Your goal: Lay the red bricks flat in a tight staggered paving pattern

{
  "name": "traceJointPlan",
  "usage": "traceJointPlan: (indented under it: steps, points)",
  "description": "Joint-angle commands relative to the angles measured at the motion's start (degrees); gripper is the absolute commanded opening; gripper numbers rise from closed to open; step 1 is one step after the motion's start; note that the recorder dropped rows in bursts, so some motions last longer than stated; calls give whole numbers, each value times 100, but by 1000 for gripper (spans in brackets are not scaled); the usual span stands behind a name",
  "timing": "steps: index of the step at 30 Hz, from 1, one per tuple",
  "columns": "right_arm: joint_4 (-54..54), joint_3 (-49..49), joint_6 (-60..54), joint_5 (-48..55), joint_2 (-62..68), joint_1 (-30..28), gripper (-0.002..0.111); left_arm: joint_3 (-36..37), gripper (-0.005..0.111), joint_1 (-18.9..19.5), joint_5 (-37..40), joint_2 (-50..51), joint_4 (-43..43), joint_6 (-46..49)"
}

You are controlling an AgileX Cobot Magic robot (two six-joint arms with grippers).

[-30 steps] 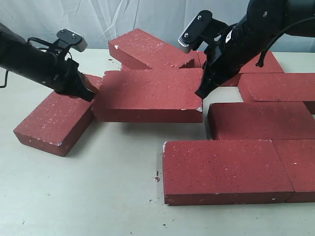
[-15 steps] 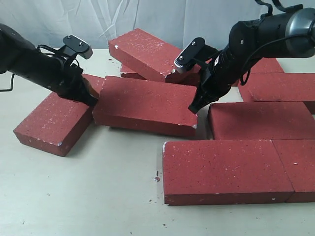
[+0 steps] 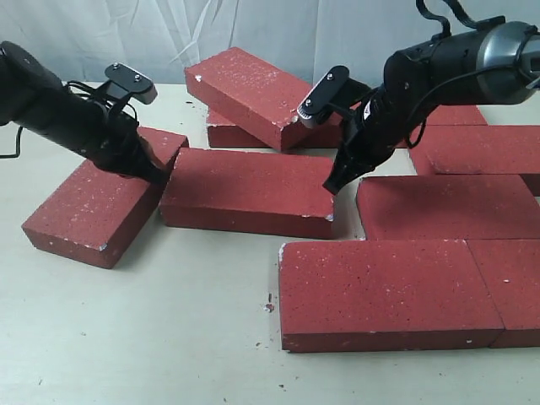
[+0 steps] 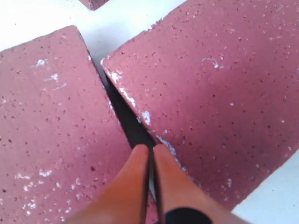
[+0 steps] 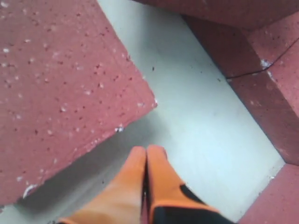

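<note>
Several red bricks lie on the table. The middle brick point(image 3: 249, 190) lies roughly flat between my two grippers. My left gripper point(image 3: 157, 174) is shut, its tips point(image 4: 150, 148) in the dark gap between the angled left brick point(image 3: 93, 211) point(image 4: 46, 116) and the middle brick's left end point(image 4: 215, 84). Shut as well, my right gripper point(image 3: 334, 184) point(image 5: 147, 150) hangs over bare table just off the middle brick's right corner point(image 5: 60, 93). It holds nothing.
One brick point(image 3: 245, 89) leans tilted on another point(image 3: 229, 135) at the back. To the right, bricks point(image 3: 447, 207) point(image 3: 477, 148) lie flat in rows, with two more at the front point(image 3: 380, 291) point(image 3: 510, 287). Bare table point(image 3: 152, 337) stretches along the front left.
The middle brick has come down from a raised, tilted pose and now lies lower and nearer the front. My right gripper followed its right end down. The left gripper barely moved.
</note>
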Motion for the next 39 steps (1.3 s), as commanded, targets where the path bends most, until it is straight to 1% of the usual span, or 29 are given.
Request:
traceJointPlan:
  steps: [1,4,6,8,9,10,12,13,14,15,16,17,20,22,26,31,37,39]
  points:
    - [-511,-28,209,532,-40,-3,14,-13,9,-44,-72,-44,56,-197]
    - [-904,-28,887,660,-188,-3,21,-13,9,-44,52,-265,134,-227]
    - [-995,-28,1387,685,-422,-3,22,-13,9,-44,316,-496,134,-240]
    - [-670,-28,1733,768,-716,-3,22,-13,9,-44,786,-711,186,-240]
    - [-432,3,1662,780,-840,-3,21,-13,9,-44,1102,-815,202,-240]
    - [-82,76,1405,736,-988,8,18,-13,8,-44,1399,-903,258,-240]
    - [820,302,392,567,-1209,52,6,-13,5,-79,2312,-964,579,-240]
    - [1398,458,-320,487,-1298,66,-1,-13,4,-117,2642,-964,752,-211]
    - [2061,600,-1043,473,-1348,77,-1,-1,2,-173,2905,-952,992,-182]
    - [2695,686,-1883,499,-1358,77,-1,28,0,-223,2964,-926,1208,-183]
    - [3230,742,-2623,573,-1358,77,-1,75,0,-262,2858,-895,1360,-183]
    - [3653,767,-3137,682,-1340,67,-1,99,0,-291,2766,-846,1384,-196]
    - [4357,766,-3771,1358,-1224,78,-1,136,0,-354,2508,-603,1278,-196]
    - [4532,766,-4103,1471,-1148,149,-1,136,0,-406,2358,-433,1223,-196]
    - [4494,731,-4145,1402,-984,237,-1,73,0,-406,2185,-197,1046,-196]
    - [4333,496,-4145,1927,-602,356,-1,-73,0,-406,2298,76,771,-196]
    - [4130,351,-4145,1857,-291,396,-1,-229,0,-406,2316,368,766,-184]
    - [4068,321,-4145,1653,-212,396,-1,-290,0,-406,2291,480,754,-184]
